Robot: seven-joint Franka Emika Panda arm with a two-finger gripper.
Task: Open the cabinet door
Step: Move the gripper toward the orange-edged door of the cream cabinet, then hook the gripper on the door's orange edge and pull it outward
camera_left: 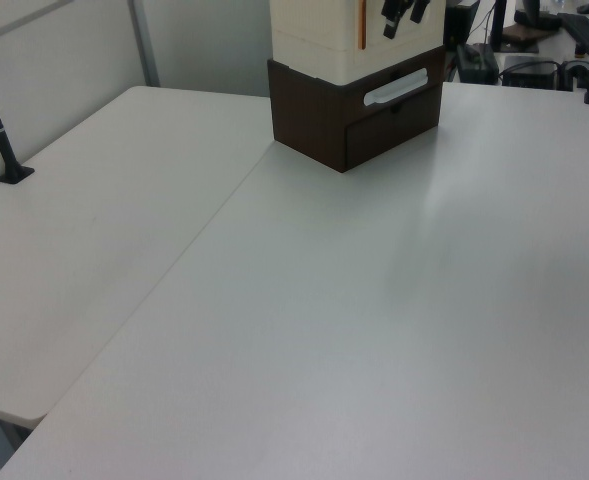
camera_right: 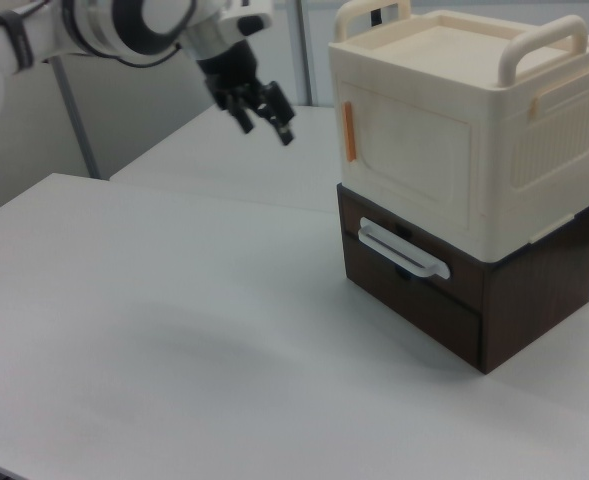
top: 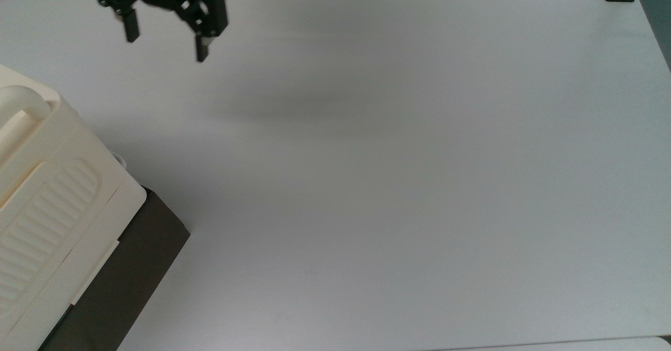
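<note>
Cabinet door sits shut on the cream upper box of the cabinet, which stands on a dark brown drawer base at one corner of the desk; in the right view the door is the recessed cream panel facing the camera's left, wider than it is tall, with a thin orange tab running upright along its left rim, and that tab looks like the likely grip point, though I cannot confirm which rim carries the hinge. The end effector hangs in the air off the door's face, up and to the right view's left of the tab, well apart from it, with its two fingers spread and nothing between them. In the top view the end effector is near the far edge of the desk while the cabinet fills the near left corner, so the coming move, as I judge it, is a travel toward the top view's lower left. The desk between them is bare, giving free room for the approach and, it seems, for the door to swing out. The white drawer handle below juts forward and should be kept clear of
</note>
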